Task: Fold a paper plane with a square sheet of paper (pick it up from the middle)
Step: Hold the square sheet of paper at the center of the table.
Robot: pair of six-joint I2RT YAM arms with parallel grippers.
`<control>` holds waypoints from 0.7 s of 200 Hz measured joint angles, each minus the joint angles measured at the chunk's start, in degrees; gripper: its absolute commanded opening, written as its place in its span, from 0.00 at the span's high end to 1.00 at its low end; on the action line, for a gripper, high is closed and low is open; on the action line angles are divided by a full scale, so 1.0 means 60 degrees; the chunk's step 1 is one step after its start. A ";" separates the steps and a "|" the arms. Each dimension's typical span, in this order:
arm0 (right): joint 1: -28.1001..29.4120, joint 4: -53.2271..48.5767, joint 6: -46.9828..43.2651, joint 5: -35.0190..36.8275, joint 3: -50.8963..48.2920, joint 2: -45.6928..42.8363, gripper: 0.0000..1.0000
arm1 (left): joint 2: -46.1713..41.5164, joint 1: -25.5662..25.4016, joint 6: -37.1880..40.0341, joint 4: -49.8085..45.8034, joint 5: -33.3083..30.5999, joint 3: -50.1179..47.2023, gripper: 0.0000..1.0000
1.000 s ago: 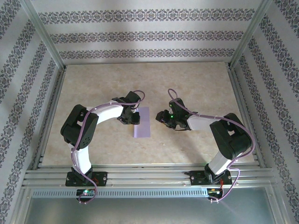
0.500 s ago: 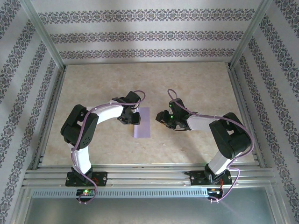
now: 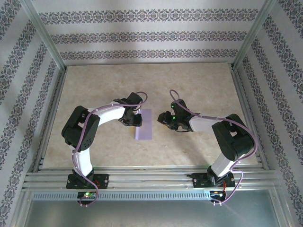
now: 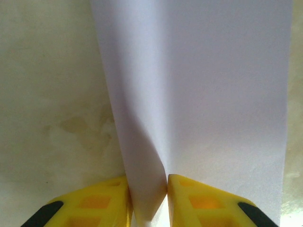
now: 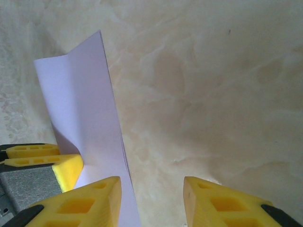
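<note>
The left arm [image 3: 87,130] bends in from the near-left of the worktop [image 3: 199,85]. Its head ends just at the left edge of the square sheet of paper [image 3: 144,126].

In the left wrist view the left fingers [image 4: 99,204] are closed on the sheet. The two yellow pads pinch a raised curl of lavender paper between them. The rest of the sheet lies flat to the right of that curl and runs away from the camera.

From above, the sheet shows as a narrow upright rectangle with its long sides running from near to far. It lies about midway between the worktop's left and right edges, a little closer to the near edge than to the far one.

In the right wrist view its left part lifts off the surface with a soft kink near the far corner.

The right fingers [image 5: 90,203] stand apart and grip nothing, and bare worktop shows between them. They sit just beside the sheet's right edge, which passes under one pad. The right arm [image 3: 227,142] reaches in from the near-right.
</note>
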 measured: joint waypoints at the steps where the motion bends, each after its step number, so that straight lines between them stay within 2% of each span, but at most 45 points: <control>1: 0.0000 0.0000 0.0000 -0.0004 0.0000 0.0000 0.60 | 0.0000 0.0000 0.0004 -0.0004 0.0000 0.0004 0.73; 52: 0.0317 0.0109 -0.0029 -0.0368 0.0200 0.0237 0.63 | 0.0011 0.0000 0.0004 -0.0004 0.0000 0.0011 0.73; 99: 0.0798 0.0444 0.0036 -0.0776 0.0739 0.0765 0.72 | 0.0051 0.0004 0.0004 -0.0069 0.0000 0.0069 0.73; 140: 0.0998 0.0576 0.0200 -0.0973 0.1206 0.1392 0.75 | 0.0055 0.0004 0.0000 -0.0069 0.0004 0.0073 0.71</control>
